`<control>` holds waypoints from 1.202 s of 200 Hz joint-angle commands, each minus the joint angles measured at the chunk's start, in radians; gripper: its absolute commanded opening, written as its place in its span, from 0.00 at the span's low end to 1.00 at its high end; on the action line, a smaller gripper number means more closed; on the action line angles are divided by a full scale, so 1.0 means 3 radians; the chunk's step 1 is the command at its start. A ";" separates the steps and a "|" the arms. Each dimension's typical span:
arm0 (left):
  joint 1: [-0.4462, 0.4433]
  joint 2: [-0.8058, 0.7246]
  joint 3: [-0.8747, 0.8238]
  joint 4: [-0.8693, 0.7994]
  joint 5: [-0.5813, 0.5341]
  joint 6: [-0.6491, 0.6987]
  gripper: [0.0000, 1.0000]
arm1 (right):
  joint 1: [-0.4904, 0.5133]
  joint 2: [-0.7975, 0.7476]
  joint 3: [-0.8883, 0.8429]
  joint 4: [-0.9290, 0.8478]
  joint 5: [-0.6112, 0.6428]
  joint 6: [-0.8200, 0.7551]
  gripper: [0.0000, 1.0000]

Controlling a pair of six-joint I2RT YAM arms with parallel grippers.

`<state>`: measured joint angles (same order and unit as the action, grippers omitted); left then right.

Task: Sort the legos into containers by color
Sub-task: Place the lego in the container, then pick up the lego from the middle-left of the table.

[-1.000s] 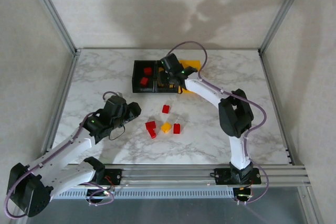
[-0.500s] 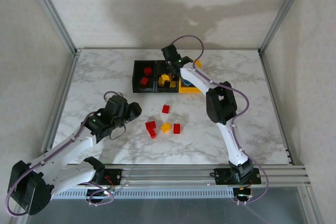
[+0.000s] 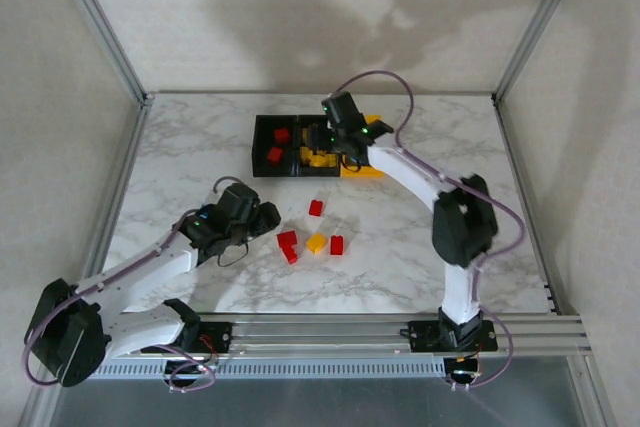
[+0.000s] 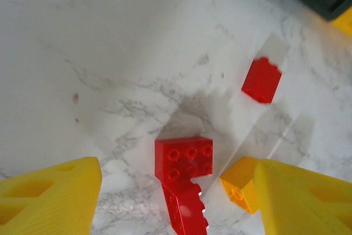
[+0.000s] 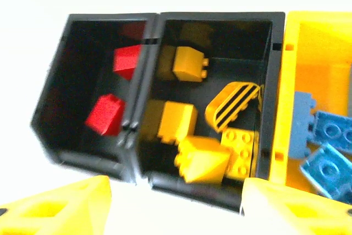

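Judged the square red lego (image 4: 183, 157) light, stiff, slick (best pinched across flat walls), with left gripper (image 4: 179, 190) spread near it, right gripper (image 5: 176, 203) spread empty well beyond.

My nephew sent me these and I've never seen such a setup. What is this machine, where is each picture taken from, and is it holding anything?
These are two white robot arms bolted to a marble-patterned table. One picture comes from a fixed camera above and behind the arms. The other two come from a camera on each wrist, looking past its own yellow fingers.

The left end effector hovers open above a few loose red bricks and a loose yellow brick.

The right end effector is open over three joined bins. The left black bin holds sorted red bricks, the middle black bin holds yellow pieces, and the yellow-orange bin holds blue bricks.

Nothing is held.
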<state>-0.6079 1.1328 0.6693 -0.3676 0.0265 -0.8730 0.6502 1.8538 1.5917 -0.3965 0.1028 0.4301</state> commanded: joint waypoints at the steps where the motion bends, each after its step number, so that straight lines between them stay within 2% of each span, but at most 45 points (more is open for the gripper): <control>1: -0.0171 0.0172 0.0111 -0.0064 -0.0026 -0.0129 0.74 | 0.0031 -0.0602 -0.0588 0.0252 0.0003 0.0035 0.64; 51: -0.0520 0.0567 0.0153 -0.0062 -0.0145 -0.0401 0.76 | 0.0041 -0.1668 -0.1877 0.0272 0.0019 0.0238 0.64; 87: -0.0763 0.0971 0.0280 -0.0058 -0.0227 -0.0503 0.75 | 0.0042 -0.2175 -0.2427 0.0135 0.0122 0.0414 0.64; 103: -0.0838 0.1174 0.0342 -0.0105 -0.0272 -0.0516 0.68 | 0.0041 -0.2313 -0.2522 0.0084 0.0163 0.0452 0.64; 134: -0.0884 0.1346 0.0426 -0.0182 -0.0317 -0.0496 0.38 | 0.0036 -0.2450 -0.2542 0.0004 0.0230 0.0471 0.64; 161: -0.0888 0.1292 0.0510 -0.0309 -0.0389 -0.0458 0.19 | 0.0036 -0.2482 -0.2501 -0.0027 0.0230 0.0458 0.64; 181: -0.0886 0.1173 0.0597 -0.0421 -0.0472 -0.0421 0.18 | 0.0036 -0.2513 -0.2517 0.0018 0.0112 0.0435 0.64; 207: -0.0835 0.0982 0.0755 -0.0547 -0.0610 -0.0319 0.17 | 0.0036 -0.2608 -0.2622 0.0193 -0.0257 0.0402 0.64; 240: -0.0584 0.0892 0.1024 -0.0647 -0.0663 -0.0078 0.17 | 0.0052 -0.2715 -0.2773 0.0490 -0.0753 0.0420 0.64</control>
<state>-0.8345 1.4246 0.9066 -0.5018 -0.1127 -0.9661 0.6628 1.0721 0.7952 -0.3321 0.0032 0.5541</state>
